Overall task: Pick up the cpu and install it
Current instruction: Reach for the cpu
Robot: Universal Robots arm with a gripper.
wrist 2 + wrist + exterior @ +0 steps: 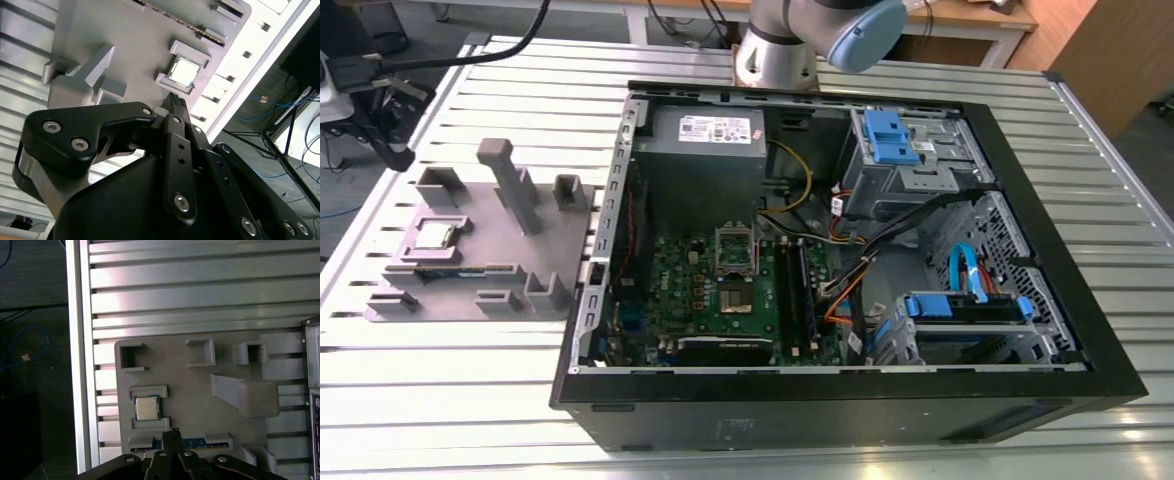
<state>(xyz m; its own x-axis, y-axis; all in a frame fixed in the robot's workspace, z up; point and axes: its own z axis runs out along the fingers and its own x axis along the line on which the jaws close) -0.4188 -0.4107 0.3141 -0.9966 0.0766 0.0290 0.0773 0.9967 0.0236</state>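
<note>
Hand (173,432), pressed together, hangs near the cpu (147,408) on its holder (190,390); exterior view shows the case (787,425).

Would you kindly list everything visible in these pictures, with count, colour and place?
cpu: one, silvery-grey, in a fixture pocket.
memory stick: one, blue, in a fixture slot beside the cpu.
fixture: one, grey, on the table, at the exterior view's left of the case.
case: one, black, open, on the table.
motherboard: one, green, inside the case.
socket: one, silver-framed, on the motherboard.
power supply: one, grey, inside the case.
drive brackets: two, blue, inside the case.
table: one, silver, slatted.
arm: one, grey and blue, beyond the case.
tool: one, black, shut, empty, over the fixture near the cpu.
</note>
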